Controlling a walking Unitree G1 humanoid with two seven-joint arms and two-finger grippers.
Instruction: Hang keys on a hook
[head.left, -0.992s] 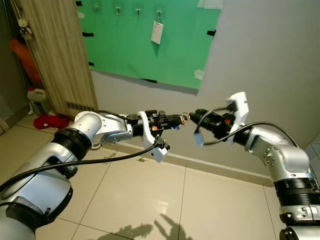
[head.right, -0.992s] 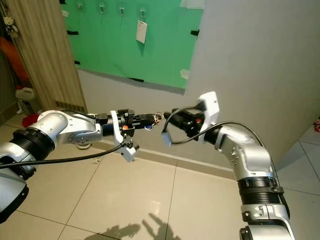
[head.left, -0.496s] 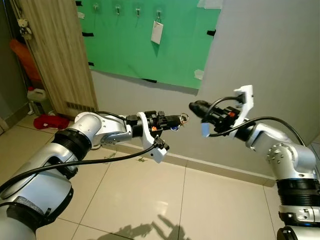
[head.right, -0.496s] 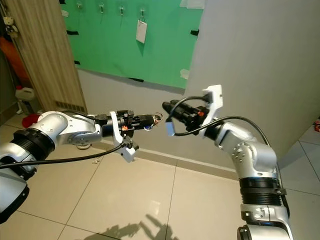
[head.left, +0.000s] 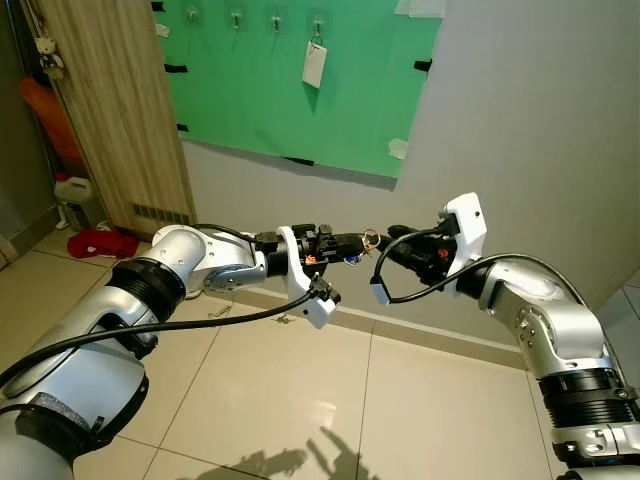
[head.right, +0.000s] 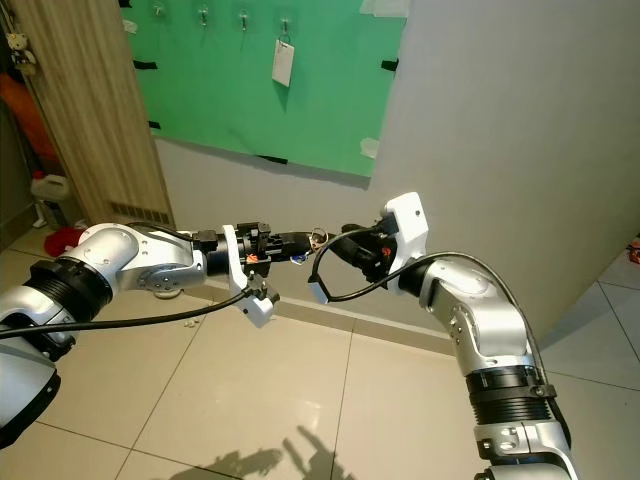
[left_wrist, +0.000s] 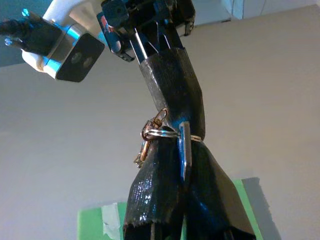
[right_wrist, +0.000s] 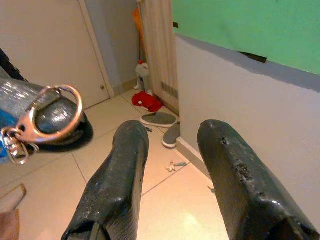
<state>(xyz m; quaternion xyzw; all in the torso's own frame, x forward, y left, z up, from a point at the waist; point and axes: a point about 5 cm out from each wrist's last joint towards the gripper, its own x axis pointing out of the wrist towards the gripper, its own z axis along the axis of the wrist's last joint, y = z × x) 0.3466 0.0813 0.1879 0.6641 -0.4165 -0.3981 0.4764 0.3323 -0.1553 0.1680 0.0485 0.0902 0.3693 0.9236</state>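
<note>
Here, the green board (head.left: 300, 90) takes up the upper middle of the head views, fixed to the grey wall (head.left: 540, 120), with a row of small hooks (head.left: 275, 20) along its top and a white tag (head.left: 314, 64) hanging from the right-most one. A wooden door panel (head.left: 115, 110) runs down the upper left, and beige floor tiles (head.left: 300, 400) fill the bottom.

Both silver arms reach toward the middle of the frame, well below the board. The left claw (head.left: 352, 240) is clamped on the keys (head.left: 370, 239), its fingers (left_wrist: 172, 185) pressed together with the ring and clasp standing out past the tips (likely presented this way for a handover, since the hooks sit high and off to the left).

The right claw (head.right: 348, 243) comes in from the right with its fingers (right_wrist: 122, 170) apart, tips just beside the keys; in the right wrist view the brass clasp (right_wrist: 47, 112) hangs at the left edge, beside the gap rather than inside it. No hanging has begun yet, I judge.
</note>
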